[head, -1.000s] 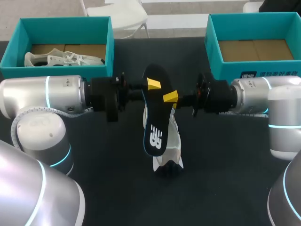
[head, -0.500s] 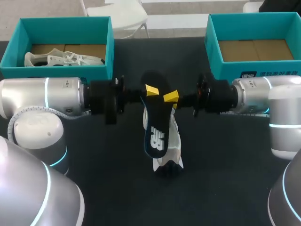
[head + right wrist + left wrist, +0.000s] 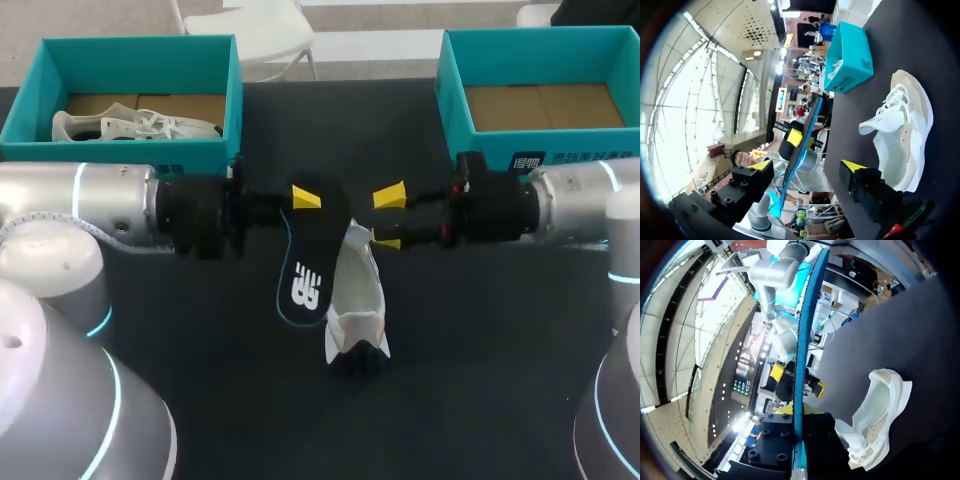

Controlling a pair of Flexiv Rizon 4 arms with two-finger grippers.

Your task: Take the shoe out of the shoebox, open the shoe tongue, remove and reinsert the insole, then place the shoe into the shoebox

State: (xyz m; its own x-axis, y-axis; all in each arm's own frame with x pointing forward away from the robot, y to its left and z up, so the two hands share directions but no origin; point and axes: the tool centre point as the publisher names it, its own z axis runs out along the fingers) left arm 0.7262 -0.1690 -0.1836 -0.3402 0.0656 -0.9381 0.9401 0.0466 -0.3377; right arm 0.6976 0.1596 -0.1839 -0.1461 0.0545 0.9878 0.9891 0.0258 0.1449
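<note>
Head view. Left gripper [image 3: 305, 203] comes in from 9 o'clock and is pinched on the upper end of the black insole [image 3: 308, 262]. One yellow tip shows on top; the other is hidden under the insole. The insole hangs tilted, long axis running roughly 12 to 7 o'clock, printed face up. The white shoe [image 3: 357, 300] lies on the dark table [image 3: 480, 380] at the insole's 4 o'clock, long axis 12 to 6. Their upper ends overlap, and I cannot tell whether they touch. Right gripper [image 3: 388, 219] comes in from 3 o'clock with its fingers spread and nothing between them, just beside the shoe's far end. The left shoebox [image 3: 30, 110] sits at the table's 10 o'clock with a second white shoe [image 3: 135, 126] inside. The right shoebox [image 3: 452, 90] sits at 2 o'clock, showing only its cardboard floor.

Left wrist view. Left gripper [image 3: 799, 440] clamps the insole [image 3: 800, 355], which shows edge-on as a thin blue-rimmed blade running straight out between the black fingers. The shoe [image 3: 880, 410] lies on the table beside the gripper with its opening facing me, apart from the fingers.

Right wrist view. Right gripper [image 3: 807, 167] is wide apart, gripping nothing. Ahead of it the insole [image 3: 805, 131] stands edge-on in the other arm's fingers. The shoe [image 3: 900, 125] rests on the table beside my outer finger, laces up, not touching it. The left shoebox [image 3: 850, 55] is well beyond the shoe.
</note>
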